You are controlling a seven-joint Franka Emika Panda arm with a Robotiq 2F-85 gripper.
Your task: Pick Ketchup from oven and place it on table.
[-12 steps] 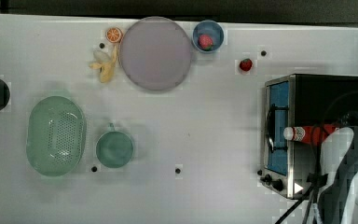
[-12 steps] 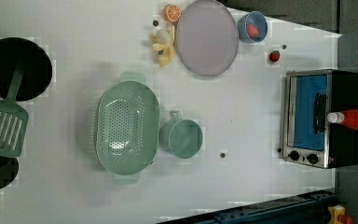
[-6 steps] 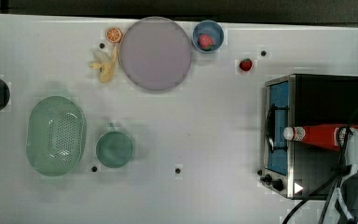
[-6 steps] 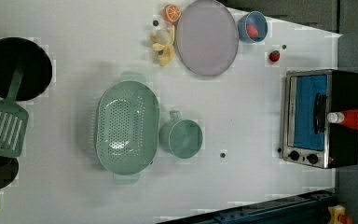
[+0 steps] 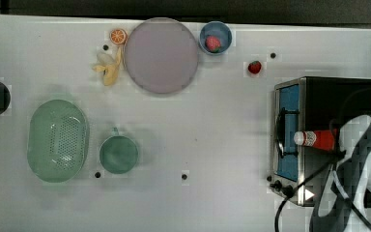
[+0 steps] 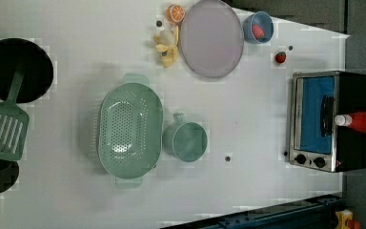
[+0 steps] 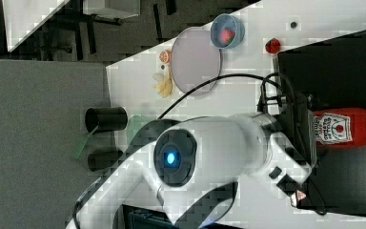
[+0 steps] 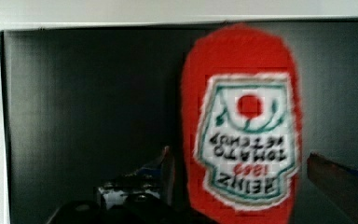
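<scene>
As in the earlier top view, your arm reaches in from the lower right corner and overlaps the red end of the ketchup, which lies on its side on the oven's black top at the right of the frame, white cap toward the glass door.

In the wrist view the gripper straddles the bottle: one finger shows on one side of the label and the other on the far side, spread nearly as wide as they go, with nothing clamped yet.

To do this well, keep descending until both fingers sit level with the bottle's widest part, around the label. The bottle looks roughly midway between the fingers, so keep it centred as you squeeze, or it will likely roll on the smooth top. Close gently; a squeeze bottle probably gives. Then lift straight up before heading left in the top view to bare table, clear of the strawberry.
</scene>
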